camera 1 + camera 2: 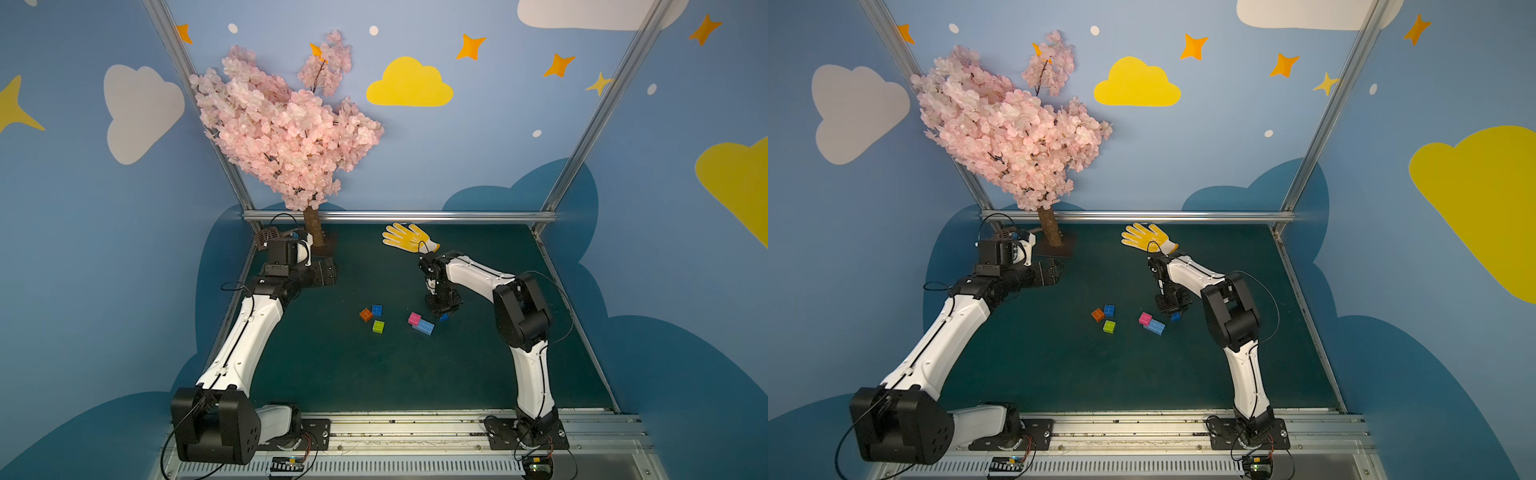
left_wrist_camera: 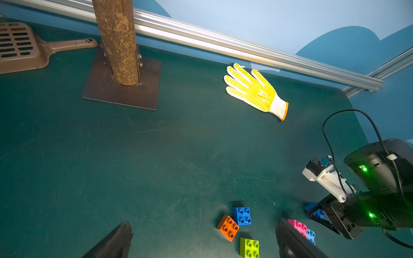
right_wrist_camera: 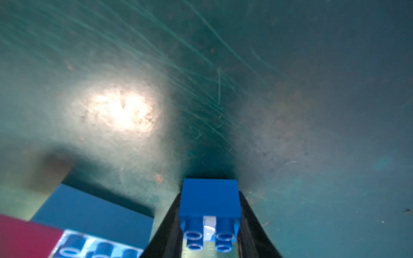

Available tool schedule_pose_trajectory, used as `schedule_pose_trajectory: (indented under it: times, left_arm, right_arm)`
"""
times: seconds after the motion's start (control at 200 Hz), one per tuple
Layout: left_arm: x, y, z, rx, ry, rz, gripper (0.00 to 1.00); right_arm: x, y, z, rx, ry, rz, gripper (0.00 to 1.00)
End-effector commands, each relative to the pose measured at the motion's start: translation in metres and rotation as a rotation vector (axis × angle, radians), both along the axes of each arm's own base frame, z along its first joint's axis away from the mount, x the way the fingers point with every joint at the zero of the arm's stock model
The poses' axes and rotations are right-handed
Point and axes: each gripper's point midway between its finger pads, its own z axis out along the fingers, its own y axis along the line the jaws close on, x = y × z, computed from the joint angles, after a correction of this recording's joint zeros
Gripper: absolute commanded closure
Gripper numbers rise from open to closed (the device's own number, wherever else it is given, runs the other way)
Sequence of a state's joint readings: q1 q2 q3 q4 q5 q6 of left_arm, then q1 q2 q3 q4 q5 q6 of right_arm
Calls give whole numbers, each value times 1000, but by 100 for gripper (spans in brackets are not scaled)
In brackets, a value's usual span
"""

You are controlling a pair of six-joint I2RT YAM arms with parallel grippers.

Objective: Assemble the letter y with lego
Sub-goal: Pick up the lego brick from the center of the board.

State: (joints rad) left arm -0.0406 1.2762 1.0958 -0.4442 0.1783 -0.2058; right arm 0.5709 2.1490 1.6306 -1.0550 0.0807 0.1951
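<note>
Lego bricks lie mid-mat: orange (image 1: 365, 314), dark blue (image 1: 377, 310) and lime green (image 1: 378, 326) loose in a cluster. To their right a pink brick (image 1: 414, 318) sits on one end of a longer light blue one (image 1: 424, 328). My right gripper (image 1: 444, 312) points down at the mat just right of that pair. It is shut on the second dark blue brick (image 3: 209, 198), studs toward the camera. My left gripper (image 2: 203, 225) is open and empty, held far back left near the tree trunk (image 1: 316, 232). No letter y is in view.
A yellow glove (image 1: 409, 237) lies at the back of the mat, behind the right wrist. The pink blossom tree (image 1: 286, 124) stands on a square base plate (image 2: 120, 89) at the back left, a brown slotted scoop (image 2: 20, 44) beside it. An aluminium rail (image 1: 399, 216) borders the back.
</note>
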Motion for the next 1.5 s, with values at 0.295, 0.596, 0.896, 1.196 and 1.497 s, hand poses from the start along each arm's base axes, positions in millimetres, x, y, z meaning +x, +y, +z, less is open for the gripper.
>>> schedule_pose_trajectory:
  times: [0.295,0.596,0.896,1.196,1.497]
  left_arm:
    - [-2,1,9,13,-19,-2,0]
    - [-2,1,9,14,-18,-1,0]
    - [-2,1,8,17,-17,0,0]
    - [-2,1,9,17,-16,0,0]
    - [-2,1,7,19,-4,1,0]
  right_arm:
    - [-6,-4,-12,47,3,-45,58]
    - [-6,-6,-10,59,-36,-85,60]
    - [-8,-6,-4,70,-58,-87,79]
    - [-42,12,52,237,-86,156,100]
    - [-63,11,49,202,-67,402,100]
